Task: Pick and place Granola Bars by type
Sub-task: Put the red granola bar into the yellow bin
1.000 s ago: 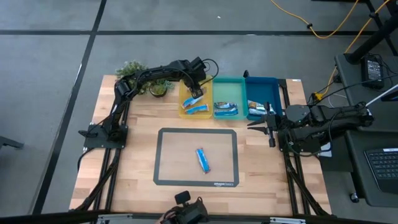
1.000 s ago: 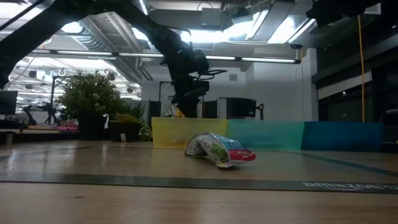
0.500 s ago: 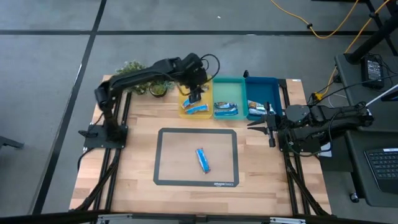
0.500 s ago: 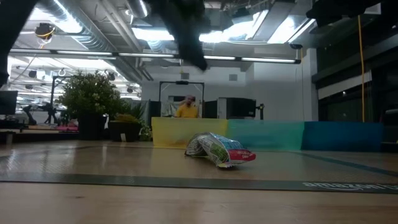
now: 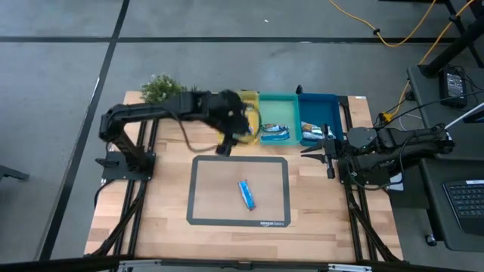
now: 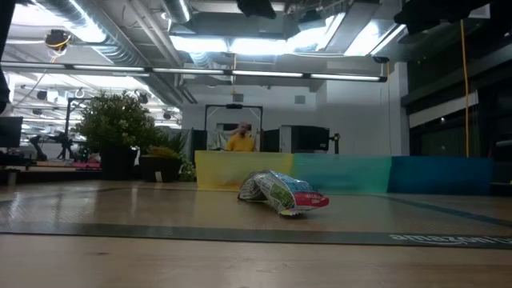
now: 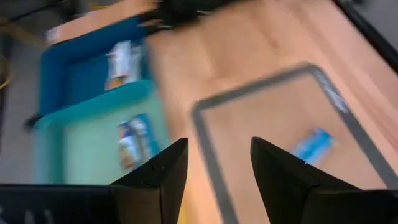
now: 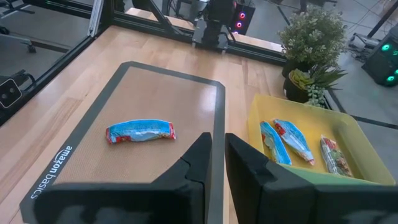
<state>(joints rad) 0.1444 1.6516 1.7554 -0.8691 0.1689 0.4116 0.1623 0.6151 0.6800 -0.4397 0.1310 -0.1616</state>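
The left tool is hanging over the pale wooden tabletop, just in front of the yellow rectangular plastic tray and near the back edge of the brown mat w/ a dark grey border. In its wrist view the two dark fingers are standing apart w/ a clear gap and nothing btwn them.

One crumpled blue-and-red foil granola bar is lying alone near the middle of the mat, well apart from the trays; the low view shows it flat on the surface, in front of the row of trays.

Three more red-and-blue bars are lying side by side inside the yellow tray. The teal rectangular plastic tray, next to it, is holding blue-and-silver wrapped bars, and the blue rectangular plastic tray, at the right end of the row, is holding pale, silver-white bars; exact counts there I can't tell.

The right tool is waiting at the tabletop's right side, just in front of the blue tray; its fingers are standing almost together, a thin slit left, w/ nothing held.

A green leafy potted plant is sitting at the back left corner.
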